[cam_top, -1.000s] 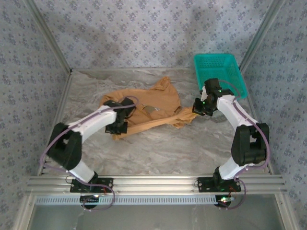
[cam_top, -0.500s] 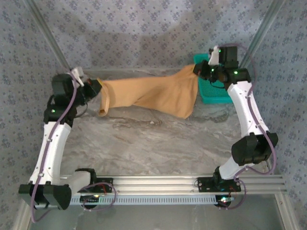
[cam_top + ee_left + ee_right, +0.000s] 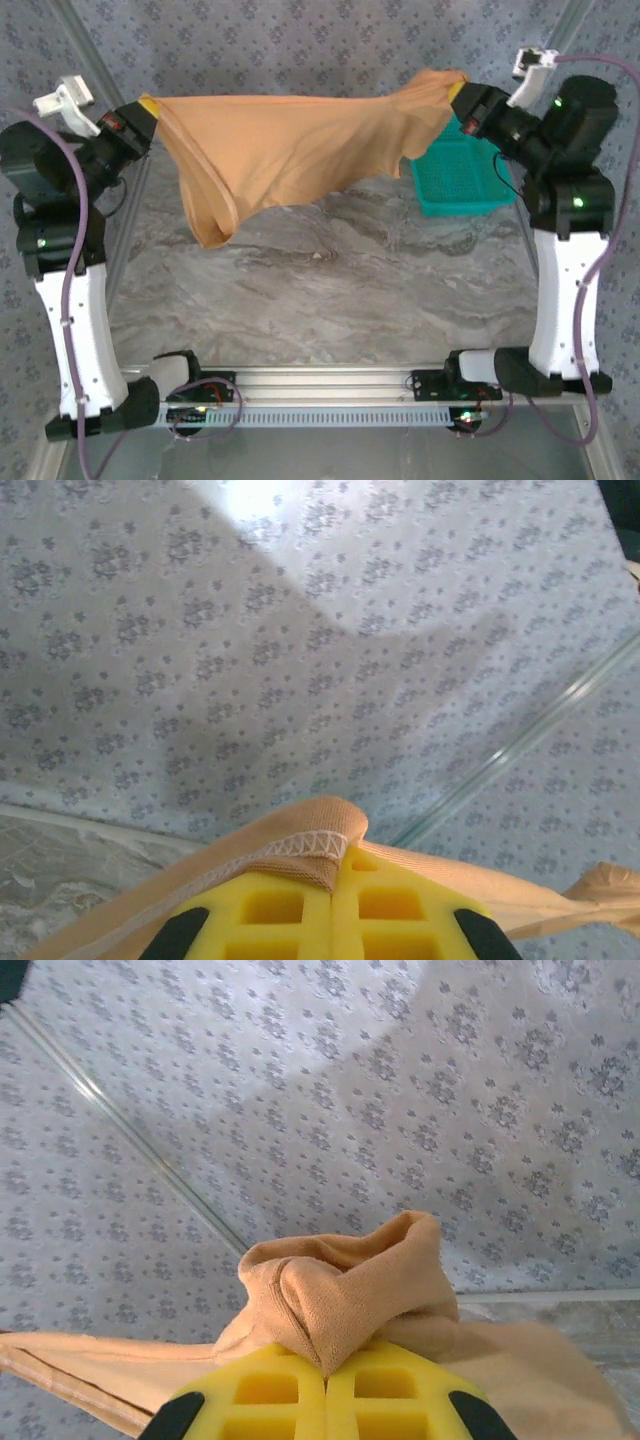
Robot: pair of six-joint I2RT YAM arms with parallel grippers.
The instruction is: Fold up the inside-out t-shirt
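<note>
Both ends of the thin tan short-sleeved t-shirt are pinched tight, one in the left jaws, one in the right jaws, stretching it in the air leftward from above the teal mesh basket. Its lower edge droops well left of the basket, over open grey marbled table.

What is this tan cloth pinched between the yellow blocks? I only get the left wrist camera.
Observer: A t-shirt, stretched out in the air and held at both ends.
Operator: Who holds the other end?
Observer: The right gripper, shut on a bunched bit of it.
Operator: Anything underneath?
Observer: A teal basket on the table, at the far right.
</note>
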